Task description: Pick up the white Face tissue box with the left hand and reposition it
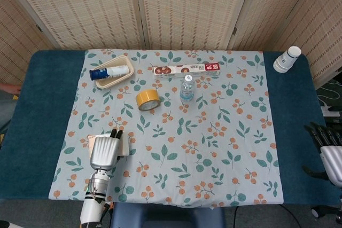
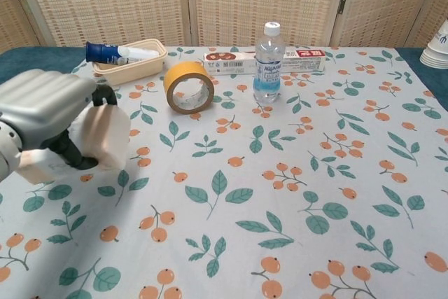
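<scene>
The white Face tissue box (image 2: 106, 138) hangs tilted above the floral cloth at the near left, and my left hand (image 2: 43, 111) grips it from the side with its thumb down the near side. Seen from the head view, the left hand (image 1: 105, 152) covers most of the box (image 1: 126, 145), with only the box's edges showing on either side. My right hand (image 1: 327, 150) sits off the table's right edge, holding nothing with its fingers apart.
A beige tray (image 1: 124, 59) holding a blue-and-white tube (image 1: 111, 72) sits at the far left. A yellow tape roll (image 1: 147, 100), a water bottle (image 1: 186, 88) and a long red-white box (image 1: 187, 70) stand mid-table. Stacked paper cups (image 1: 287, 59) stand far right.
</scene>
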You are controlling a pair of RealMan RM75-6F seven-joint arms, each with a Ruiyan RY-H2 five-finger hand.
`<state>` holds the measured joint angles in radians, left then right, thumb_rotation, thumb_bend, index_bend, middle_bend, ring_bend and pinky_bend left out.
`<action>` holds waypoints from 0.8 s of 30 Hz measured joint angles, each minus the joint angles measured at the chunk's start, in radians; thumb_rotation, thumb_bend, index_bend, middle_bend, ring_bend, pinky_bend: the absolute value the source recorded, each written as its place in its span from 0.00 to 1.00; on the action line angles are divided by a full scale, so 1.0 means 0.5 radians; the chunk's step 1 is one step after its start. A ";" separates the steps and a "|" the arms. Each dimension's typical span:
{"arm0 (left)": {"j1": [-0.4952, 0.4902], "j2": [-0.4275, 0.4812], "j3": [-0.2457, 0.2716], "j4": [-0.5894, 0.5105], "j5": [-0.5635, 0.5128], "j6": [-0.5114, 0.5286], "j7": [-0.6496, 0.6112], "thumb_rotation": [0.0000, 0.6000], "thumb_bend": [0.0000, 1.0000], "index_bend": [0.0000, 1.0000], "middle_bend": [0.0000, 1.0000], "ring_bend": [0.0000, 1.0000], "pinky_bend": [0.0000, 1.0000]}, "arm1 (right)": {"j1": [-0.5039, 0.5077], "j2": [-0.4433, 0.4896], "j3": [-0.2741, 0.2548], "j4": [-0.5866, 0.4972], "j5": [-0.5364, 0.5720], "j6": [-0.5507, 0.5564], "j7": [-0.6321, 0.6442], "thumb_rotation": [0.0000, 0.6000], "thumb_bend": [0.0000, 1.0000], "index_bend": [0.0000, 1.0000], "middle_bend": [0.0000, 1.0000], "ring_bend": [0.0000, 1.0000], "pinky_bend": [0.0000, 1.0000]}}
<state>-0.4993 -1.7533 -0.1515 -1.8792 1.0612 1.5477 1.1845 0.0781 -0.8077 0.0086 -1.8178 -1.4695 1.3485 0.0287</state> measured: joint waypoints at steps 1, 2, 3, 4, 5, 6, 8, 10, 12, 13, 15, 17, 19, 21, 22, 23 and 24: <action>0.002 0.005 -0.002 -0.012 0.035 0.002 -0.062 1.00 0.28 0.50 0.61 1.00 1.00 | 0.002 0.000 0.000 0.000 0.002 -0.005 -0.001 1.00 0.12 0.03 0.00 0.00 0.00; 0.006 0.010 -0.006 -0.023 0.079 0.003 -0.161 1.00 0.27 0.50 0.61 1.00 1.00 | 0.005 -0.001 -0.001 -0.001 0.002 -0.011 -0.002 1.00 0.12 0.03 0.00 0.00 0.00; 0.010 0.013 -0.010 -0.026 0.112 0.003 -0.247 1.00 0.27 0.50 0.61 1.00 1.00 | 0.006 -0.001 -0.001 -0.001 0.003 -0.014 -0.002 1.00 0.12 0.03 0.00 0.00 0.00; 0.014 0.014 -0.016 -0.025 0.144 0.003 -0.343 1.00 0.27 0.50 0.61 1.00 1.00 | 0.008 -0.001 -0.001 0.000 0.004 -0.016 -0.001 1.00 0.12 0.03 0.00 0.00 0.00; 0.021 0.013 -0.024 -0.015 0.188 0.004 -0.486 1.00 0.27 0.50 0.61 1.00 1.00 | 0.009 -0.001 -0.001 0.000 0.006 -0.020 -0.001 1.00 0.12 0.03 0.00 0.00 0.00; 0.027 0.010 -0.030 0.000 0.219 0.005 -0.604 1.00 0.26 0.50 0.60 1.00 1.00 | 0.011 -0.001 0.000 0.000 0.009 -0.023 -0.001 1.00 0.12 0.03 0.00 0.00 0.00; 0.043 -0.004 -0.046 0.056 0.284 0.006 -0.908 1.00 0.26 0.49 0.60 1.00 1.00 | 0.015 -0.002 0.000 0.001 0.015 -0.033 -0.004 1.00 0.12 0.03 0.00 0.00 0.00; 0.059 -0.023 -0.061 0.125 0.333 0.007 -1.189 1.00 0.26 0.48 0.59 1.00 1.00 | 0.019 -0.003 0.001 0.000 0.020 -0.041 -0.010 1.00 0.12 0.03 0.00 0.00 0.00; 0.078 -0.054 -0.081 0.231 0.383 0.008 -1.521 1.00 0.26 0.47 0.58 1.00 1.00 | 0.023 -0.006 0.001 -0.002 0.025 -0.049 -0.022 1.00 0.12 0.03 0.00 0.00 0.00; 0.086 -0.070 -0.091 0.283 0.403 0.009 -1.660 1.00 0.26 0.47 0.58 1.00 1.00 | 0.025 -0.008 0.001 -0.003 0.027 -0.053 -0.027 1.00 0.12 0.03 0.00 0.00 0.00; 0.104 -0.114 -0.116 0.411 0.445 0.012 -1.966 1.00 0.25 0.46 0.56 1.00 1.00 | 0.030 -0.012 0.001 -0.003 0.033 -0.063 -0.036 1.00 0.12 0.03 0.00 0.00 0.00; 0.122 -0.163 -0.146 0.541 0.476 0.013 -2.241 1.00 0.24 0.44 0.54 1.00 1.00 | 0.033 -0.013 0.001 -0.004 0.039 -0.068 -0.042 1.00 0.12 0.03 0.00 0.00 0.00; 0.135 -0.209 -0.172 0.664 0.503 0.017 -2.447 1.00 0.24 0.43 0.53 1.00 1.00 | 0.035 -0.012 0.001 -0.006 0.040 -0.071 -0.041 1.00 0.12 0.03 0.00 0.00 0.00; 0.148 -0.268 -0.198 0.828 0.540 0.031 -2.635 1.00 0.24 0.42 0.53 1.00 1.00 | 0.037 -0.011 0.002 -0.006 0.045 -0.075 -0.040 1.00 0.12 0.03 0.00 0.00 0.00; 0.154 -0.296 -0.210 0.899 0.554 0.038 -2.708 1.00 0.24 0.42 0.52 1.00 1.00 | 0.038 -0.011 0.003 -0.006 0.048 -0.078 -0.040 1.00 0.12 0.03 0.00 0.00 0.00; 0.162 -0.332 -0.226 0.983 0.566 0.046 -2.801 1.00 0.24 0.42 0.52 1.00 1.00 | 0.039 -0.010 0.003 -0.006 0.051 -0.082 -0.041 1.00 0.12 0.03 0.00 0.00 0.00; 0.167 -0.357 -0.239 1.032 0.571 0.049 -2.867 1.00 0.24 0.41 0.52 1.00 1.00 | 0.040 -0.010 0.002 -0.007 0.052 -0.084 -0.042 1.00 0.12 0.03 0.00 0.00 0.00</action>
<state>-0.4157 -1.9320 -0.2710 -1.3634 1.3465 1.5723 -0.2490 0.0982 -0.8125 0.0097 -1.8214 -1.4437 1.3064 0.0076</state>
